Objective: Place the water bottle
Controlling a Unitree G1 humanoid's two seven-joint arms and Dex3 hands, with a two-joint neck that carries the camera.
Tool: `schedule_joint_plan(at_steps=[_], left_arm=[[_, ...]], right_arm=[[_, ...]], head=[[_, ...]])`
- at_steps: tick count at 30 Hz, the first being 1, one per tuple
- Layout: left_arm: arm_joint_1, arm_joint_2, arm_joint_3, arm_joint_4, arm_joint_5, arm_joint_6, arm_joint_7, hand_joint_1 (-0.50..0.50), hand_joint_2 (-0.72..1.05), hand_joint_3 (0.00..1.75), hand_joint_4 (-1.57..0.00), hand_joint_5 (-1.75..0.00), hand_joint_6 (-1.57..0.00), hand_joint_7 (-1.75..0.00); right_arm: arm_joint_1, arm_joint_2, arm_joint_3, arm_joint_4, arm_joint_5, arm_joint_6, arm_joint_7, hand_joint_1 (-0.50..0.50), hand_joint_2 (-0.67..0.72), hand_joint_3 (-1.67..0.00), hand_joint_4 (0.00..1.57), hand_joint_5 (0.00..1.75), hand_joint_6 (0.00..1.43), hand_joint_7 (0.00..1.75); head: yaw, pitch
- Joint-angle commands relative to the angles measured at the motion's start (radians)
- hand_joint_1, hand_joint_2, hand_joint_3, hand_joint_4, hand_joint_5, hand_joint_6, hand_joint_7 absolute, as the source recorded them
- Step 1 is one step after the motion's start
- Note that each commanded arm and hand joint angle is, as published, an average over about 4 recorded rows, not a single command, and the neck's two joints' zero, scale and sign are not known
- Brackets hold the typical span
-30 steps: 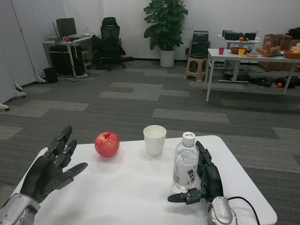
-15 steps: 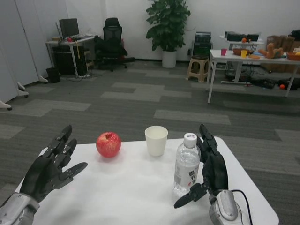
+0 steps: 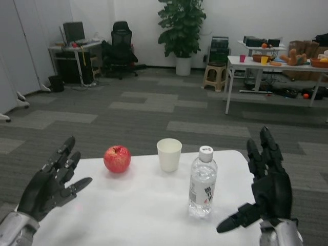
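The clear water bottle (image 3: pixel 203 182) with a white cap stands upright on the white table (image 3: pixel 138 210), right of centre. My right hand (image 3: pixel 265 188) is raised to the right of the bottle, fingers spread, clear of it and holding nothing. My left hand (image 3: pixel 49 180) hovers over the table's left edge, fingers spread and empty.
A white paper cup (image 3: pixel 169 154) stands behind and left of the bottle. A red apple (image 3: pixel 117 159) sits further left. Beyond the table lie carpet floor, a potted plant (image 3: pixel 180 28), desks and a chair.
My right hand has drawn away from the bottle to the right and lifted, leaving it standing alone. The view has shifted slightly. My left hand has stayed put.
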Motion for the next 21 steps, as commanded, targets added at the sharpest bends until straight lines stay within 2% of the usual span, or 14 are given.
schedule_joint_plan(at_steps=[1,5,11,19,21], left_arm=[[0.011,0.004,0.022,-0.003,-0.011,-0.009,0.004,-0.50,1.05,0.00,0.00,-0.10,0.00,0.00],[0.013,0.005,0.025,-0.009,-0.014,-0.011,0.004,-0.50,1.05,0.07,0.00,-0.10,0.00,0.00],[0.021,0.015,0.028,-0.015,-0.025,-0.012,0.004,-0.50,1.05,0.04,0.00,-0.10,0.00,0.00],[0.018,0.012,0.029,-0.015,-0.029,-0.012,0.004,-0.50,1.05,0.02,0.00,-0.10,0.00,0.00],[0.016,0.012,0.030,-0.015,-0.029,-0.012,0.004,-0.50,1.05,0.07,0.00,-0.10,0.00,0.00]], right_arm=[[0.069,-0.021,-0.027,-0.109,0.064,0.002,0.015,-0.46,0.53,-0.08,0.00,0.00,0.00,0.00],[0.099,-0.018,-0.047,-0.166,0.091,0.002,0.027,-0.46,0.53,-0.08,0.00,0.00,0.00,0.00],[0.102,0.021,-0.093,-0.208,0.103,-0.003,0.045,-0.46,0.47,-0.08,0.00,0.00,0.00,0.00],[0.086,0.018,-0.067,-0.210,0.078,0.009,0.046,-0.46,0.47,-0.08,0.00,0.00,0.00,0.00],[0.079,0.020,-0.064,-0.210,0.070,0.013,0.046,-0.46,0.47,-0.08,0.00,0.00,0.00,0.00]], head=[[0.000,-0.001],[-0.005,0.000],[-0.018,-0.001],[-0.016,-0.003],[-0.019,-0.007]])
